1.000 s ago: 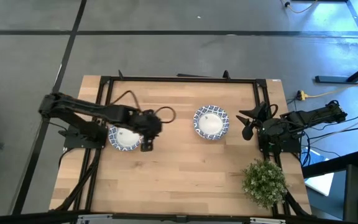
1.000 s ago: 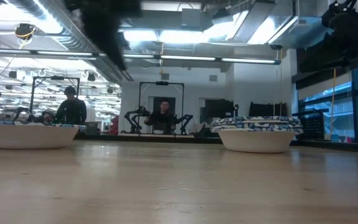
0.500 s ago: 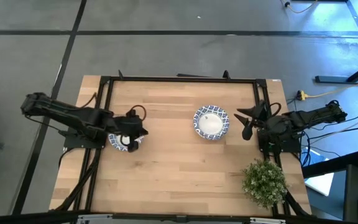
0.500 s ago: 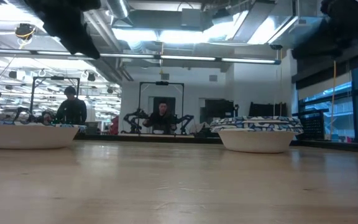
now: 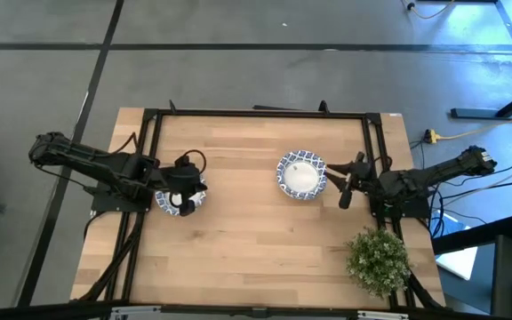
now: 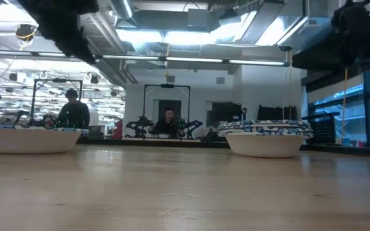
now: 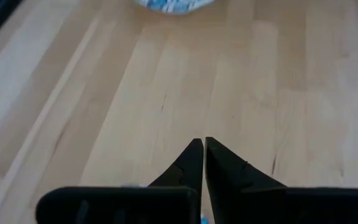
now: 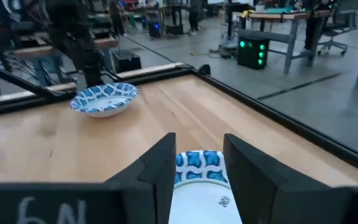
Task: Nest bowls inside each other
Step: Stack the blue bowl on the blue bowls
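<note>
Two lots of blue-and-white rimmed bowls rest on their bases on the wooden table: a left bowl point(image 5: 174, 201) point(image 6: 31, 137) and a right bowl point(image 5: 301, 174) point(image 6: 265, 137) that shows several stacked rims in the low view. My left gripper point(image 5: 190, 190) point(image 7: 202, 147) is shut and empty, held above the left bowl. My right gripper point(image 5: 342, 185) point(image 8: 201, 163) is open just to the right of the right bowl. In the right wrist view its fingers stand on either side of that bowl's far rim, above it and apart from it.
A green bushy potted plant point(image 5: 379, 260) stands at the table's near right corner, close to my right arm. A black frame point(image 5: 256, 113) runs along the table's edges. Bare wood lies between the two bowls. People and other robot rigs show in the room beyond.
My left gripper has drawn back toward the table's left edge, from beside the left bowl's right side to over that bowl. In the last half second my right gripper has gone toward the table's left, up to the right bowl. Both bowls have stayed in place.
</note>
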Available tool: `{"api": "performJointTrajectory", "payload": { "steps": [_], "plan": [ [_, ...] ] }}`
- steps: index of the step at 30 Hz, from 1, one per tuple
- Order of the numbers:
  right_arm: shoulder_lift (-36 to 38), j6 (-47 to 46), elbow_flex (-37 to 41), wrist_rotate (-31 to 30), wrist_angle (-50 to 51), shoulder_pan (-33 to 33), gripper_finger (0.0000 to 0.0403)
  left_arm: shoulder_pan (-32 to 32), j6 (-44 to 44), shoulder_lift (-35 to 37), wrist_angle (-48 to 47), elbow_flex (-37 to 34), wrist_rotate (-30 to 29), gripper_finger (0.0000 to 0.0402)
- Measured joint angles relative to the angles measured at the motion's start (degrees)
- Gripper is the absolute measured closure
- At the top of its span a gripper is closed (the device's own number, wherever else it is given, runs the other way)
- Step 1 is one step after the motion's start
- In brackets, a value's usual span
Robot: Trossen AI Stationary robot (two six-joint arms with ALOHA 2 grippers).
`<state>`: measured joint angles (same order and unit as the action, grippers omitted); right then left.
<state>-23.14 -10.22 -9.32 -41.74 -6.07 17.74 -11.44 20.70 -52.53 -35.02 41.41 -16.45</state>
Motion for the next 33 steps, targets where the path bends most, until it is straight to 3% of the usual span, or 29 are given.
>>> {"api": "performJointTrajectory", "payload": {
  "steps": [8, 12, 20, 27, 33],
  "plan": [
    [-0.02, -0.16, 0.74, 6.05, -5.52, 0.0, 0.0267, 0.0, 4.08, -0.02, -5.58, 0.0, 0.33, 0.038],
    [-0.31, 4.63, 0.68, 6.45, -8.8, 0.0, 0.0267, 0.0, 3.2, -0.02, -5.27, 0.0, -0.81, 0.0385],
    [-0.37, 4.48, 0.68, 6.43, -8.76, 0.0, 0.0267, -0.04, 6.94, -0.39, -5.93, -1.4, -0.9, 0.0399],
    [-0.37, 4.46, 0.68, 5.61, -8.74, 0.0, 0.0267, -0.02, 17.29, -0.42, -6.86, -9.55, 2.54, 0.0373],
    [-0.37, 4.46, 0.68, 5.38, -8.61, 0.0, 0.0267, 0.02, 19.84, -0.39, -6.3, -11.01, 5.57, 0.034]
  ]
}}
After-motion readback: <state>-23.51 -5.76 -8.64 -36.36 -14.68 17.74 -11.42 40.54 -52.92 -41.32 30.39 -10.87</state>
